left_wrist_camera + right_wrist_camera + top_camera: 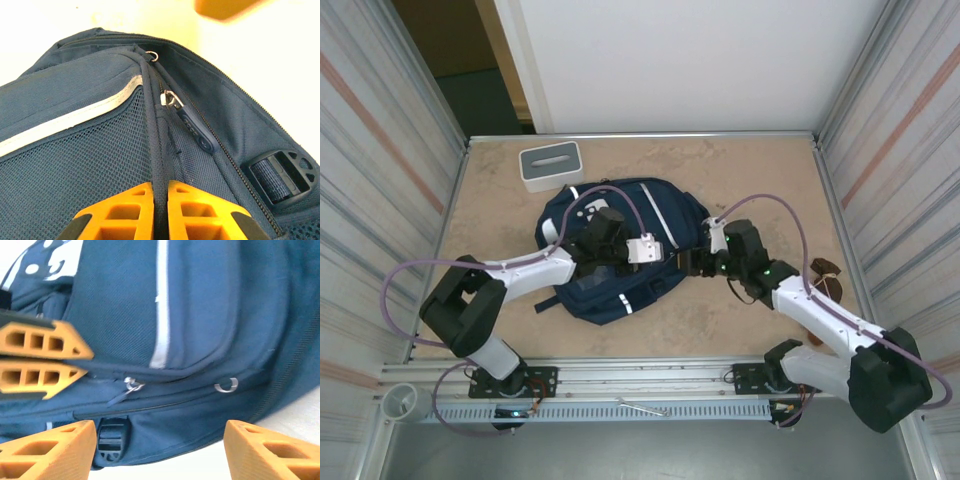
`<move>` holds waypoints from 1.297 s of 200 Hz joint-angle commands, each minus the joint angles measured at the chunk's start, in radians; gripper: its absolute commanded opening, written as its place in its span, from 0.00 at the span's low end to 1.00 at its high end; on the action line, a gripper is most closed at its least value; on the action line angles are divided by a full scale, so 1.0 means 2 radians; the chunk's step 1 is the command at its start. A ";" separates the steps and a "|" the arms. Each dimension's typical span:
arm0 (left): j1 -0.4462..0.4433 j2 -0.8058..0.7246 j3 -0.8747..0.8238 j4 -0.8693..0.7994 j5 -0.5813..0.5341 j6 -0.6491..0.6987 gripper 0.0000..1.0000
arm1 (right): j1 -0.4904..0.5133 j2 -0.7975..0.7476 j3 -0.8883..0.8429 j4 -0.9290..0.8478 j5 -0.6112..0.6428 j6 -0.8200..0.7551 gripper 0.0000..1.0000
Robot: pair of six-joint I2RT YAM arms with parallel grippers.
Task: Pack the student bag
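You've got the student bag [605, 290] lying mid-bench, on the bench [750, 180], with the box [550, 165] behind it to the left, nearly touching, near the back edge. Your left end effector [160, 210] is on top of the bag, its fingers [125, 215] pressed either side of a seam ridge. The zipper pull [192, 131] lies just ahead, right of that seam, and a buckle [280, 172] sits further right. Your right end effector [160, 440] is just beside the bag's right side, jaws apart.

Left gripper [160, 187] pinched on the student bag [75, 90], right gripper [160, 432] spread wide, both arms bent inward
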 commanded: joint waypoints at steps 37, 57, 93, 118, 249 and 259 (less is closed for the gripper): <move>0.015 -0.018 -0.009 0.024 0.039 -0.044 0.10 | 0.074 0.043 -0.036 0.158 0.080 0.017 0.49; 0.016 -0.018 -0.010 0.024 0.039 -0.045 0.10 | 0.090 0.067 -0.032 0.174 0.099 0.031 0.46; 0.015 -0.015 -0.008 0.023 0.042 -0.046 0.10 | 0.113 0.104 -0.028 0.198 0.149 0.058 0.45; 0.015 -0.015 -0.009 0.024 0.044 -0.047 0.10 | 0.127 0.126 -0.028 0.212 0.185 0.086 0.45; 0.032 -0.030 -0.029 0.032 0.049 -0.041 0.10 | 0.146 0.150 -0.034 0.205 0.276 0.056 0.00; 0.038 -0.033 -0.035 0.034 0.052 -0.041 0.10 | 0.133 0.138 -0.038 0.196 0.262 0.046 0.00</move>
